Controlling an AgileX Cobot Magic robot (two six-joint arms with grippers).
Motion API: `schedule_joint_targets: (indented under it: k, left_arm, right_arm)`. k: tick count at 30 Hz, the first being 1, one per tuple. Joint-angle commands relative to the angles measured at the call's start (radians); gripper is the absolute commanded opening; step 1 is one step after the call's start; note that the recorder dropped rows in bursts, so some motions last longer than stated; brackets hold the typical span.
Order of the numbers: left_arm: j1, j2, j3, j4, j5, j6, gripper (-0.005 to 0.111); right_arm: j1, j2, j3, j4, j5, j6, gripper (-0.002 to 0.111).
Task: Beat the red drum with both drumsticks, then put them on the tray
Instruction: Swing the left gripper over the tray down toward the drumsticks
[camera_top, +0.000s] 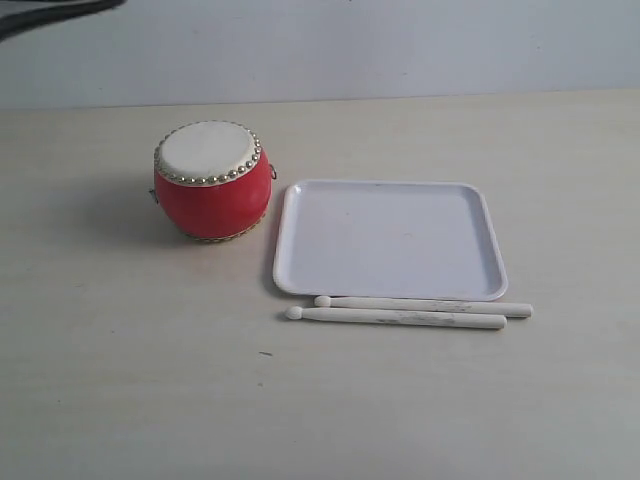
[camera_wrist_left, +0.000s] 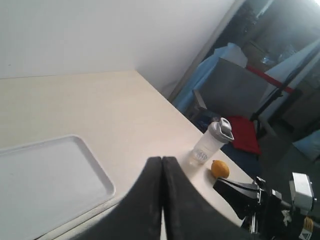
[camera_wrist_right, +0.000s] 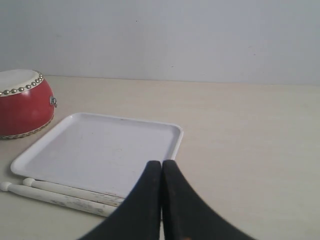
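Note:
The red drum (camera_top: 211, 181) with its cream skin and brass studs stands upright on the table, left of the white tray (camera_top: 388, 240); nothing lies in the tray. Two pale drumsticks (camera_top: 400, 318) lie side by side on the table along the tray's near rim, rounded tips pointing left. Only a dark, blurred part of a gripper shows in the exterior view, at the top left. My left gripper (camera_wrist_left: 162, 161) is shut and holds nothing, with the tray's corner (camera_wrist_left: 95, 170) beside it. My right gripper (camera_wrist_right: 161, 164) is also shut and holds nothing, held above the table, with the tray (camera_wrist_right: 100, 150), drumsticks (camera_wrist_right: 60, 194) and drum (camera_wrist_right: 22, 102) towards the left of its view.
In the left wrist view a clear shaker bottle (camera_wrist_left: 212, 142) and an orange (camera_wrist_left: 220, 169) stand near the table's edge, with a chair and clutter past it. A pale wall runs behind the table.

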Motion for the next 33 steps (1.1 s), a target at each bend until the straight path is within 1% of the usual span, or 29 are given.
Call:
schedule_joint_targets:
  k: [1,3,5,6,8,19,23,26,27,29,30,32,33]
  left_arm:
    - [-0.242,0.073,0.021,0.069,-0.23,0.005,0.0]
    - [-0.333,0.116,0.021,0.093,-0.331,0.005,0.0]
    - [-0.397,0.152,0.021,0.114,-0.412,0.038,0.0]
    - [-0.422,0.167,0.021,0.13,-0.445,0.067,0.0]
    - [-0.444,0.191,0.021,0.141,-0.461,0.108,0.0]
    - [-0.45,0.204,0.021,0.157,-0.461,0.11,0.0]
    - [-0.45,0.204,0.021,0.232,-0.397,0.11,0.0]
    - [-0.45,0.204,0.017,0.287,-0.314,0.102,0.0]
    - [-0.45,0.204,0.012,0.33,-0.279,0.072,0.0]
    - [-0.45,0.204,0.002,0.463,-0.259,-0.106,0.0]
    - [-0.45,0.204,-0.005,0.587,-0.259,-0.292,0.0]
    - [-0.45,0.204,-0.014,0.779,-0.259,-0.564,0.0]
    - [-0.45,0.21,-0.019,0.933,-0.259,-0.767,0.0]
  right_arm:
    - [-0.005,-0.007,0.004,0.002,-0.009,-0.002,0.0]
    - [-0.005,-0.007,0.004,0.002,-0.009,-0.002,0.0]
    - [-0.005,-0.007,0.004,0.002,-0.009,-0.002,0.0]
    - [-0.005,-0.007,0.004,0.002,-0.009,-0.002,0.0]
    - [-0.005,-0.007,0.004,0.002,-0.009,-0.002,0.0]
    - [-0.005,-0.007,0.004,0.002,-0.009,-0.004,0.0]
    - [-0.005,-0.007,0.004,0.002,-0.009,-0.002,0.0]
    - [-0.005,-0.007,0.004,0.002,-0.009,-0.002,0.0]
    - [-0.005,-0.007,0.004,0.002,-0.009,-0.002,0.0]
    - [-0.005,-0.007,0.004,0.002,-0.009,-0.002,0.0]
    - [-0.005,-0.007,0.004,0.002,-0.009,-0.002,0.0]
    - [-0.005,-0.007,0.004,0.002,-0.009,-0.002,0.0]
    - [-0.005,-0.007,0.004,0.002,-0.009,-0.002,0.0]
